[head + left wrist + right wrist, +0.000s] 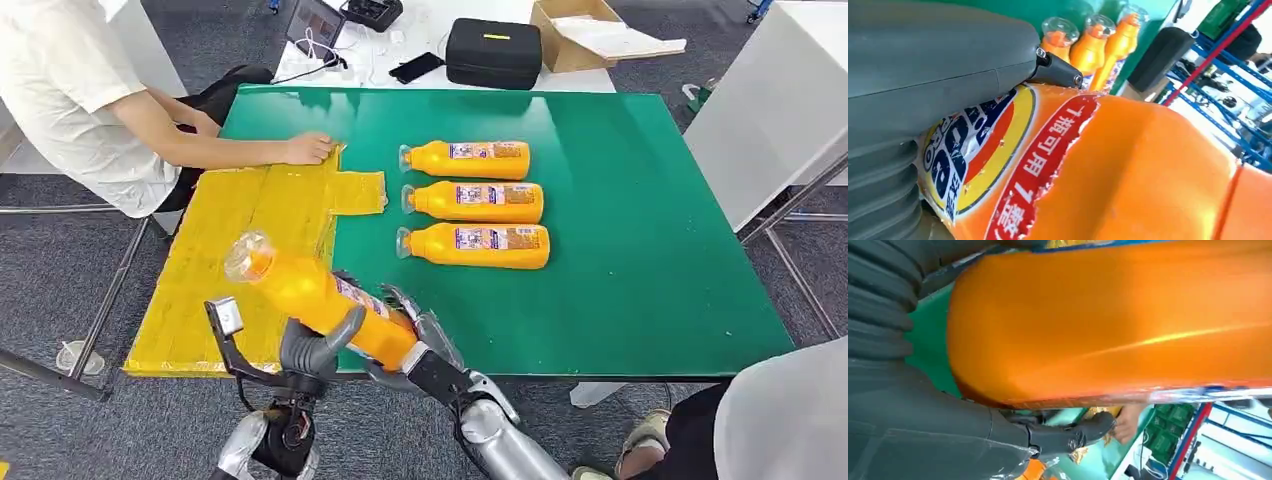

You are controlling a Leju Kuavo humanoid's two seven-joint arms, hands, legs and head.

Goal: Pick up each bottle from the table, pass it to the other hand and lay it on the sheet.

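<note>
An orange bottle (305, 288) with a clear cap is held tilted above the table's near edge, cap toward the yellow sheet (240, 260). My left hand (315, 350) wraps its middle, thumb across the label (978, 150). My right hand (425, 345) grips its base, and the orange body (1108, 320) lies against that hand's grey thumb (928, 430). Three more orange bottles (470, 201) lie side by side on the green table (640, 230), caps toward the sheet; the left wrist view shows their caps (1088, 30).
A person sits at the far left with one hand (308, 148) resting on the sheet's far edge. Behind the green table lie a black case (493, 52), a cardboard box (580, 35) and a phone (416, 67). Another person's leg (700, 440) is at the near right.
</note>
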